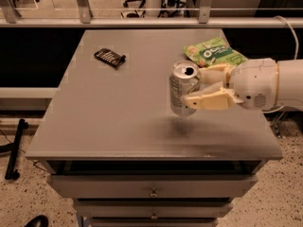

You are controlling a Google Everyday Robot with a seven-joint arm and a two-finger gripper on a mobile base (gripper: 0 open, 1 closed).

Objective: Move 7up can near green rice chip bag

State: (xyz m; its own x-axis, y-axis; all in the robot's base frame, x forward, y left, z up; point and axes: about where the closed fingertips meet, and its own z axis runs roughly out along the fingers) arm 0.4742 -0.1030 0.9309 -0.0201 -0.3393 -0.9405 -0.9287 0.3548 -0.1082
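Observation:
The 7up can (182,89), silver with a pull-tab top, is held upright a little above the grey table (118,112), right of its centre. My gripper (196,86) comes in from the right on a white arm and is shut on the can, one tan finger (208,100) in front and one behind. The green rice chip bag (214,53), bright green with a white logo, lies on the table at the back right, just behind the gripper and partly hidden by it.
A small flat dark object (110,57) lies at the back left of the table. Drawers (152,191) sit under the tabletop. A railing (142,21) runs behind the table. The table's right edge is under my arm.

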